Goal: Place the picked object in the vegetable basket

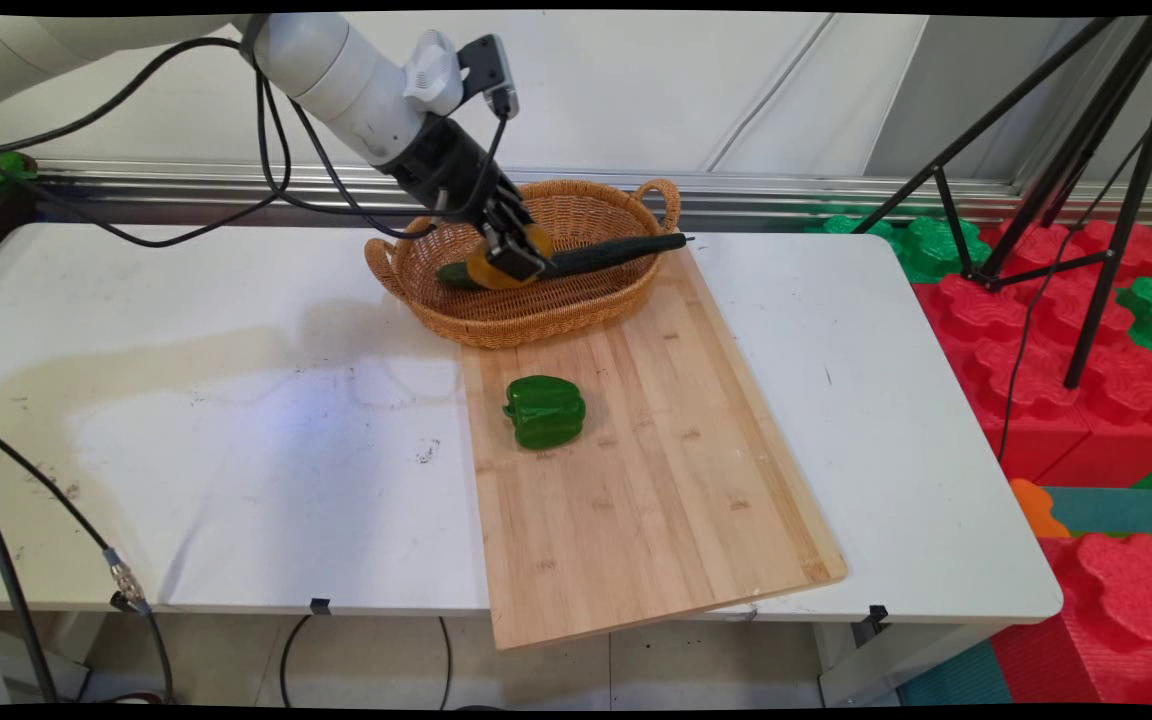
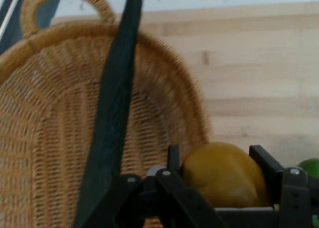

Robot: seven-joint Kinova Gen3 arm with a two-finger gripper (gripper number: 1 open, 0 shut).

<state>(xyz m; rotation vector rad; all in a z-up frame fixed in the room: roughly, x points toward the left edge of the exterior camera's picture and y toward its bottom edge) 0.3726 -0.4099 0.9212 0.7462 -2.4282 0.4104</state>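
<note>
My gripper (image 1: pixel 513 257) is shut on a yellow bell pepper (image 1: pixel 496 268) and holds it just above the near rim of a wicker basket (image 1: pixel 586 310). The hand view shows the yellow pepper (image 2: pixel 224 175) clamped between the two fingers (image 2: pixel 173 161), above the gripper (image 2: pixel 219 175) linkage. A long dark green cucumber (image 1: pixel 586 258) lies across the basket, its tip past the right rim. It runs up the basket wall as the cucumber (image 2: pixel 112 118) in the hand view. A green bell pepper (image 1: pixel 545 411) rests on the wooden cutting board (image 1: pixel 656 480), nearer than the basket.
The basket (image 2: pixel 45 138) sits on the far end of the board (image 2: pixel 249 88), which overhangs the table's near edge. A black tripod (image 1: pixel 1086 180) and red and green foam blocks (image 1: pixel 1056 330) stand off the table's right side. Black cables (image 1: pixel 266 170) hang from the arm.
</note>
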